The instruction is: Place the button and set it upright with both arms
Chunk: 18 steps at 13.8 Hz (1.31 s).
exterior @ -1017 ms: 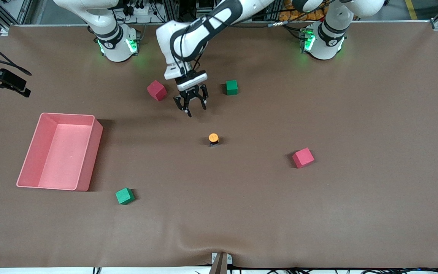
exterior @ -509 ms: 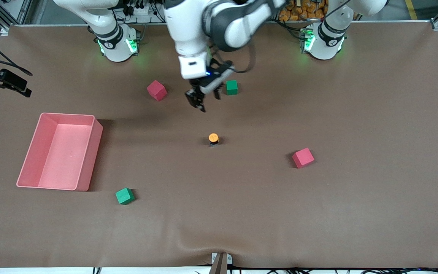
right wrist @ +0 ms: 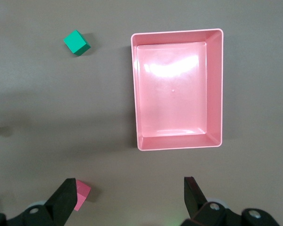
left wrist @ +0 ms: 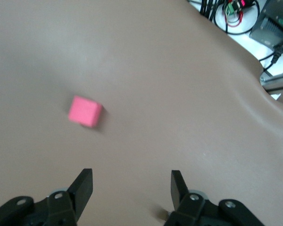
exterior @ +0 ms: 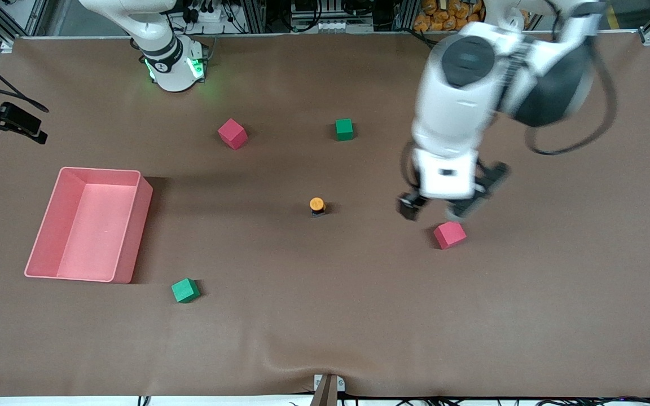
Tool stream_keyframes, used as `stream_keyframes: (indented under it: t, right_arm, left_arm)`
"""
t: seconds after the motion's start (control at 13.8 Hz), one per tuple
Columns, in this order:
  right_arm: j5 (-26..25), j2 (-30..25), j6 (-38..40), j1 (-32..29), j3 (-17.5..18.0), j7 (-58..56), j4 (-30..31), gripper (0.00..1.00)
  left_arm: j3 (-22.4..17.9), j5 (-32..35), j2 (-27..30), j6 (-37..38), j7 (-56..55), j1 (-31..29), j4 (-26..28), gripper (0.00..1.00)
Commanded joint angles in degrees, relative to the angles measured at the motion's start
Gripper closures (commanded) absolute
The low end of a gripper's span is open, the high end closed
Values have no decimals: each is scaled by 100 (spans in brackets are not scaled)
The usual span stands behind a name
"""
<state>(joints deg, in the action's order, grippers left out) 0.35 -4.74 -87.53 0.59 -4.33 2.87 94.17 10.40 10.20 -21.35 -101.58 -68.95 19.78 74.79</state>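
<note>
**Left arm swings to its own end of the table; button stands alone**

Half a second ago the left gripper (exterior: 435, 207) hung over the table between the upper red cube (exterior: 232, 133) and the upper green cube (exterior: 344, 129); it now hangs up in the air over the brown table (exterior: 325, 316) just beside the red cube (exterior: 449, 234) at the left arm's end. The button has not shifted across the three front views.

The button (exterior: 317, 206) stands upright on the table, orange cap up on its black body, near the middle of the table. It is well apart from the left gripper, off toward the right arm's end from it, and nothing touches it.

The left gripper's fingers (left wrist: 83, 185) are spread wide with nothing between them. In the left wrist view the red cube (left wrist: 85, 111) lies on the table ahead of the fingers, clear of them.

The right gripper (right wrist: 130, 192) is at the left edge of the front view, where the right arm's green-lit base (exterior: 174, 67) also shows. Its wrist view looks straight down from high up: its fingers (right wrist: 67, 195) are wide apart and hold nothing, and below lie the pink bin (right wrist: 177, 89), a green cube (right wrist: 77, 42) and a red cube (right wrist: 81, 193) that one finger partly hides.

In the front view the pink bin (exterior: 48, 225) sits at the right arm's end of the table, with the lower green cube (exterior: 185, 290) nearer to the front camera than the bin.
</note>
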Motion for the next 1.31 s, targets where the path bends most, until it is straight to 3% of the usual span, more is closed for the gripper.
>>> stream_keyframes:
  t: [0.0,0.29,0.44,0.65,0.8,1.24]
  right_arm:
    - [-9,-88,-10,38,-15,82,49,0]
    - [-9,-97,-1,38,-15,82,49,0]
    - [-9,-97,-1,38,-15,82,49,0]
    - [-9,-97,-10,38,-15,82,49,0]
    - [-9,-97,-10,21,-15,82,49,0]
    - [-9,-97,-10,21,-15,82,49,0]
  left_arm:
    - [85,-708,368,436,1162,-657,167,25]
    - [76,-818,596,761,2812,-1423,167,24]
    - [41,-897,981,876,3980,-1853,246,24]
    - [-82,-835,1412,1595,5240,-2013,308,24]
    - [-99,-818,1624,1685,5313,-2075,465,24]
    - [-362,-862,2731,1527,5797,-2075,1791,24]
